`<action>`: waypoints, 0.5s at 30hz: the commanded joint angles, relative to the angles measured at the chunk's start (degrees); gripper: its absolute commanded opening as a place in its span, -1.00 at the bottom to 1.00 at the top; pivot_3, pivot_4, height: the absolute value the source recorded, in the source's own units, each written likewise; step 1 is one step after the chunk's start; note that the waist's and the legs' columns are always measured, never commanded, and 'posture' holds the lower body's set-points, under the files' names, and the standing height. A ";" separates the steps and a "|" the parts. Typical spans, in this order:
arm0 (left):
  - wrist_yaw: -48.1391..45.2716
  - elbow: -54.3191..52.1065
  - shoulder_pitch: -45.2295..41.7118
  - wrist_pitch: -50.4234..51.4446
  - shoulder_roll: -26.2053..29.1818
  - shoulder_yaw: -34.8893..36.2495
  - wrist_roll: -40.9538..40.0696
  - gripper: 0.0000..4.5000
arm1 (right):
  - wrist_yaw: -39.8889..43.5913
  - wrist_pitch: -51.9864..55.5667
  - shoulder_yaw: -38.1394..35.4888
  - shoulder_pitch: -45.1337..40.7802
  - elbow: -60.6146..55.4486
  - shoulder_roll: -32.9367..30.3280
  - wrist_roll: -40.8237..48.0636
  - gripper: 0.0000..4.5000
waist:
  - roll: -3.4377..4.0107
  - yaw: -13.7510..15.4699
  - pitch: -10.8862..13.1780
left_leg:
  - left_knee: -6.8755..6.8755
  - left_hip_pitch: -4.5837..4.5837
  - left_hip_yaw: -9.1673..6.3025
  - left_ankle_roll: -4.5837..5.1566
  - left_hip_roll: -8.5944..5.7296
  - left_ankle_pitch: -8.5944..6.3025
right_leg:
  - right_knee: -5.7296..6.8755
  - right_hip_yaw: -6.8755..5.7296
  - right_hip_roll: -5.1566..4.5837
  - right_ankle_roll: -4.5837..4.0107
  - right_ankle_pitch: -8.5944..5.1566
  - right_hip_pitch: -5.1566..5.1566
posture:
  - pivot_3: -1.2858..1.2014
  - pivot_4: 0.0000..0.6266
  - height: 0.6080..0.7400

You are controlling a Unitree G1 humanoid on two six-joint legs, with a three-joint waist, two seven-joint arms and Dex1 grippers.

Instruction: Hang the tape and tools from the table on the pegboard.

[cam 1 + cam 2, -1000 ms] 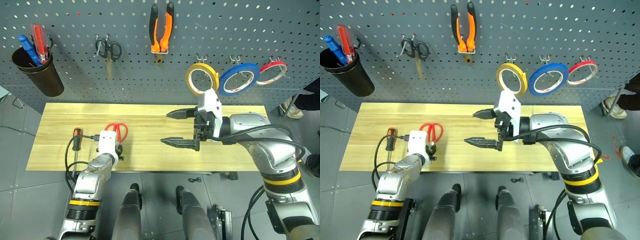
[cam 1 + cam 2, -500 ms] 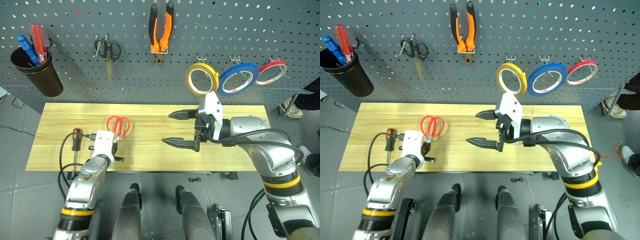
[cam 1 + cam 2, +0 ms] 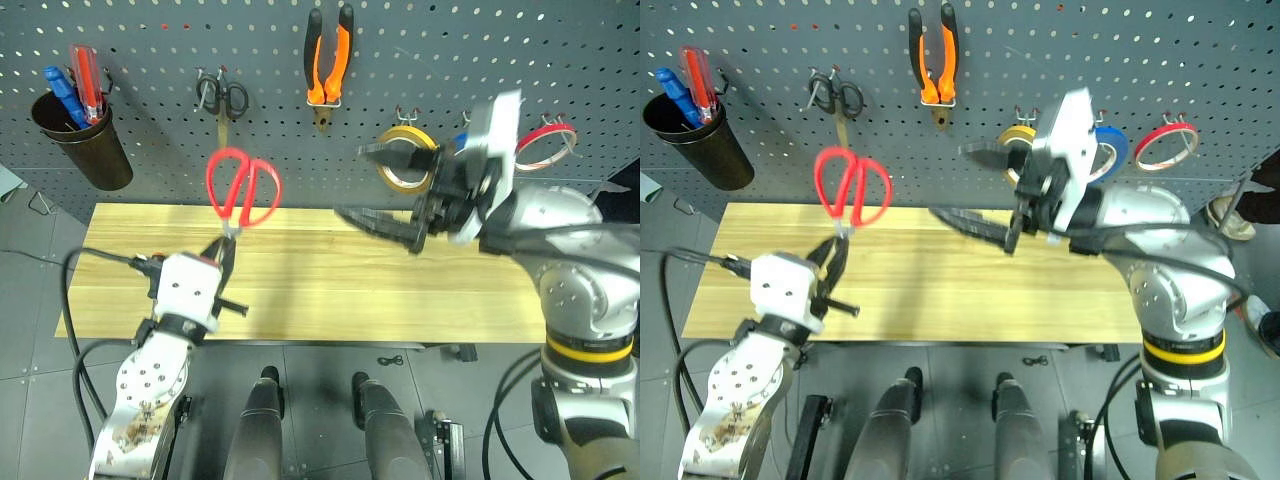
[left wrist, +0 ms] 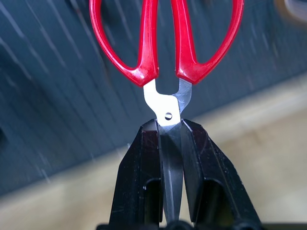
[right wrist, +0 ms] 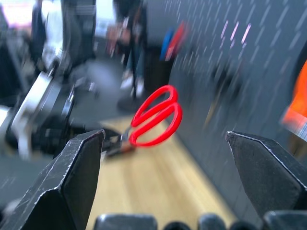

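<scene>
Red-handled steel scissors (image 3: 240,192): upper left of frame, before dark grey pegboard (image 3: 150,150). Left gripper (image 4: 170,143) clenched on blades, handles up. Right gripper (image 3: 385,185) spread, empty. Judgement: light, rigid, smooth blades may slip; hook through handle loop.

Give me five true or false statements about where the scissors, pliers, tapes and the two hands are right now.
1. The left hand grips the red-handled scissors by the blades. True.
2. The scissors' handles point down at the table. False: they point up, before the pegboard.
3. The right hand is shut on the yellow tape. False: its fingers are spread and hold nothing.
4. The orange-and-black pliers hang on the pegboard. True.
5. The small black scissors lie on the table. False: they hang on the pegboard.
</scene>
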 commanded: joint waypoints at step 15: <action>2.73 6.43 -10.67 4.63 -3.31 2.04 5.23 -0.95 | 0.17 -4.15 0.17 -4.70 5.71 -0.23 -2.70 1.00 | -0.11 0.12 -0.10 | 0.06 -0.24 -0.04 0.04 -0.02 -0.01 | -0.01 -0.08 -0.02 -0.35 0.22 -0.07 | 0.10 0.07 1.00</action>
